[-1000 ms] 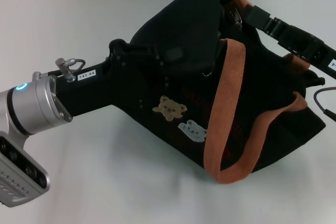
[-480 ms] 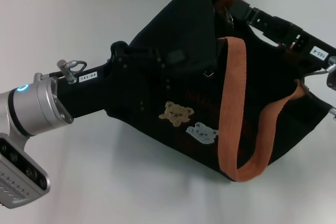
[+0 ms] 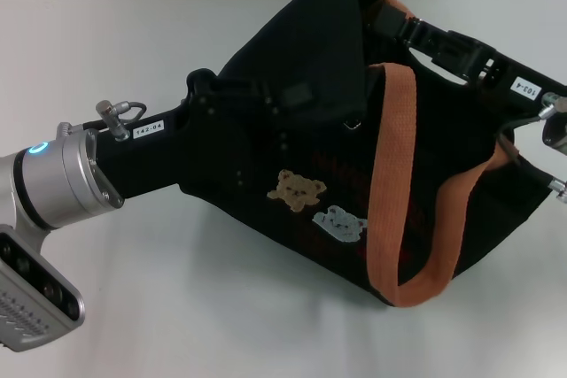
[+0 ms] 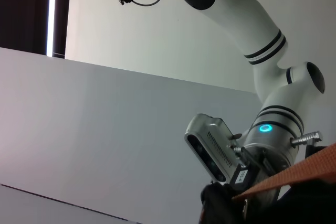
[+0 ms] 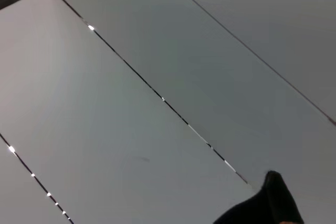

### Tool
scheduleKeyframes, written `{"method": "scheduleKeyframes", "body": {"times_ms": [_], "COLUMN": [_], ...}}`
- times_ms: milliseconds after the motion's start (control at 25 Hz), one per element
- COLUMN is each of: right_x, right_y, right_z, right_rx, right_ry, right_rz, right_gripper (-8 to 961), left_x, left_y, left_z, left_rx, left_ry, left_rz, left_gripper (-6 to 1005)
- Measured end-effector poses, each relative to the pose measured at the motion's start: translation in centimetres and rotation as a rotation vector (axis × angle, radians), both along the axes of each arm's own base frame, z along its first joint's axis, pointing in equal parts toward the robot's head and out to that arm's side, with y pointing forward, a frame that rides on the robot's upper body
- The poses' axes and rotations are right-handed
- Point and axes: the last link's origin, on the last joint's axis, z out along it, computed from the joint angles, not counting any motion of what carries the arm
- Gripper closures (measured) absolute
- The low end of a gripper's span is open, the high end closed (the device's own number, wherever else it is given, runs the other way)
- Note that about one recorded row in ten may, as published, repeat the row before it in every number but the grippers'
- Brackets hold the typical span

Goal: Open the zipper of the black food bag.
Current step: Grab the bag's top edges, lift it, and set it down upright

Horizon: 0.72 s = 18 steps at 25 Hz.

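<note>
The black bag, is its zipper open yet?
I can't tell yet. Done: the left hand is against the side of the black food bag, and the right hand is at its top rim. In hand: the bag sits tipped up between them. Left: the zipper is hidden, so nothing shows it open.

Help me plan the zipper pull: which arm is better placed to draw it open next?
Probably the right. The right gripper is at the black food bag's raised top rim, where the zipper should run. The left gripper is pressed against the bag's side panel, seemingly bracing it.
</note>
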Motion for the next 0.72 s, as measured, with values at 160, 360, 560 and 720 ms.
{"method": "scheduleKeyframes", "body": {"times_ms": [160, 360, 560, 720], "right_x": [-0.1, -0.1, -0.1, -0.5], "right_y": [0.3, 0.4, 0.7, 0.9], "right_z": [-0.2, 0.1, 0.8, 1.0], "right_rx": [-0.034, -0.069, -0.109, -0.12], "right_ry": [-0.011, -0.033, -0.071, -0.097], "right_rz": [-0.013, -0.01, -0.012, 0.011], "right_gripper": [655, 697, 624, 599], "left_x": [0.1, 0.1, 0.1, 0.1], "left_y": [-0.1, -0.1, -0.1, -0.1], "left_z": [-0.1, -0.1, 0.0, 0.0], "left_rx": [-0.005, -0.006, -0.006, -0.006], "left_ry": [0.003, 0.002, 0.002, 0.002], "left_rz": [-0.009, -0.011, -0.013, -0.014], "left_gripper": [897, 897, 897, 897]}}
